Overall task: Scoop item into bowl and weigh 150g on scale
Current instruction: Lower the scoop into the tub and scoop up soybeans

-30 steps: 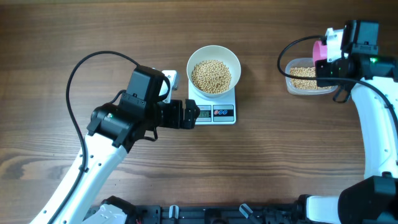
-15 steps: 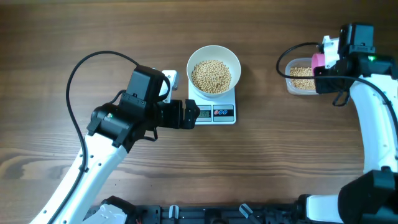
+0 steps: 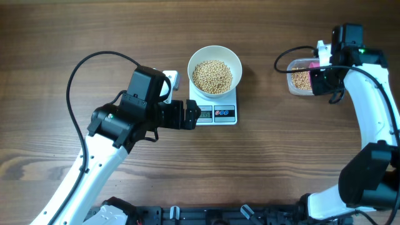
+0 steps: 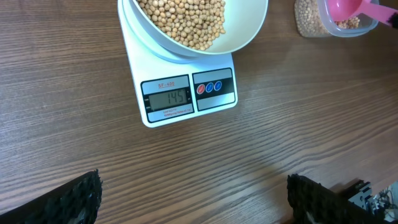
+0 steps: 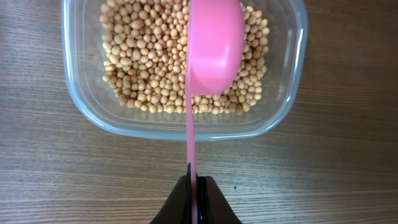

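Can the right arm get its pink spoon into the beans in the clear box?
Probably yes. The right gripper holds the pink scoop over the open clear container, and nothing covers the beans there.

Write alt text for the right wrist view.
A pink plastic scoop, its thin handle pinched in the shut right gripper, hangs over small round tan beans in a clear rectangular plastic container on a brown wooden table.

The bowl (image 3: 215, 49) is set on the scale (image 3: 215, 114) at mid-table (image 3: 269, 156), and beans (image 3: 212, 76) are heaped in it. The container (image 3: 291, 78), with more beans in it, is placed well to the right, slightly behind; the scoop (image 5: 214, 50) is held over it.
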Controlling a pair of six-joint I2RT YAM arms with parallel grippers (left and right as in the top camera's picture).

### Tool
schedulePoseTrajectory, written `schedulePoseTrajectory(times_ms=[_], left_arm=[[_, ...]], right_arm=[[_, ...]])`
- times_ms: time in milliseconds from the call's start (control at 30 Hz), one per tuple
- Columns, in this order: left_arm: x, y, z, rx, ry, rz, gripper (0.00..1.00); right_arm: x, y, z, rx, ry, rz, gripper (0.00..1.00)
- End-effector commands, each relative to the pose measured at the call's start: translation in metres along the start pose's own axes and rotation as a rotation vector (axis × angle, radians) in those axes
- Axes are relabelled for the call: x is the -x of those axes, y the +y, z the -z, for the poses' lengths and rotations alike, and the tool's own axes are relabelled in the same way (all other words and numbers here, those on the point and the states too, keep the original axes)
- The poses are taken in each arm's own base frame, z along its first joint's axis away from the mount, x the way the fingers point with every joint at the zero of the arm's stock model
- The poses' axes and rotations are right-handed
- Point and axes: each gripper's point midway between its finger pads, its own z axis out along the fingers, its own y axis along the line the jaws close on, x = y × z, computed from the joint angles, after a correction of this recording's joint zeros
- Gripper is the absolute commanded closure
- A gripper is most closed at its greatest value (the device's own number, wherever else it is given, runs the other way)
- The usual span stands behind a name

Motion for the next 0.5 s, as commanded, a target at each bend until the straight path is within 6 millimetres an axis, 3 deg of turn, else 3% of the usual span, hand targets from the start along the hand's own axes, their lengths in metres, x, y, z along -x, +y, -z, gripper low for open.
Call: schedulePoseTrajectory(times_ms=[0,467], left_arm=[[-0.002,-0.002,-0.002,-0.008,0.010,-0.023,0.00],[-0.002,-0.002,-0.002,-0.008,0.010,-0.023,0.00]], right_arm=[[-0.001,-0.001,-0.010,-0.008,0.031,0.012,0.96],[0.000,0.036,-0.009,0.204,0.015,0.011,0.96]])
